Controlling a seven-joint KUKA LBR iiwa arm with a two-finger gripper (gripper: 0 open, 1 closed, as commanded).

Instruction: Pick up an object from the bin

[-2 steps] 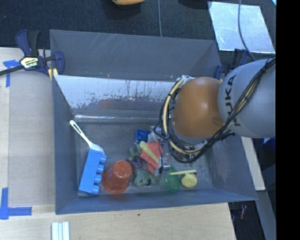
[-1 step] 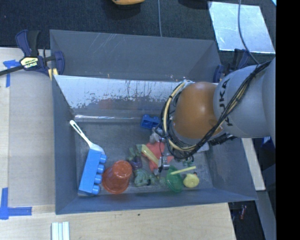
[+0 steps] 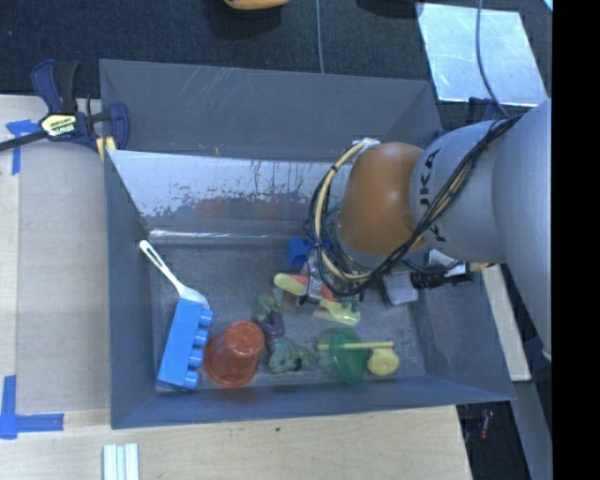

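Looking down into a grey metal bin [image 3: 127, 281] with sloping walls. Its far wall carries scratches and reddish-brown streaks [image 3: 234, 187] that run down toward a scuffed, dull floor. Beyond the far rim I see a dark surface [image 3: 187, 28].

At the bin's left wall, a thin white stick [image 3: 161, 269] slants down the slope. Its lower end meets a blue studded toy block [image 3: 185, 345], which lies lengthwise toward the near left corner. Just beside the block, along the near edge, an orange-red cup [image 3: 234, 353] lies tipped on its side.

Next come a few small purple and green toy figures [image 3: 279, 342], heaped close together near the middle of the near edge. Above them, around the middle of the floor, lies a yellow and pink toy [image 3: 298, 285], with a small blue piece [image 3: 298, 250] just behind it toward the far wall.

The gripper [image 3: 317, 277] sits low over that yellow and pink toy, tucked under the arm's rounded orange cover [image 3: 375, 197] and a loop of cables. I cannot tell whether it is spread, pressed together, or pinching anything.

Toward the near right corner, a green round toy [image 3: 349, 366] lies with a pale green stick across it, touching a yellow ball [image 3: 382, 362]. The grey arm [image 3: 487, 187] fills the bin's right side.
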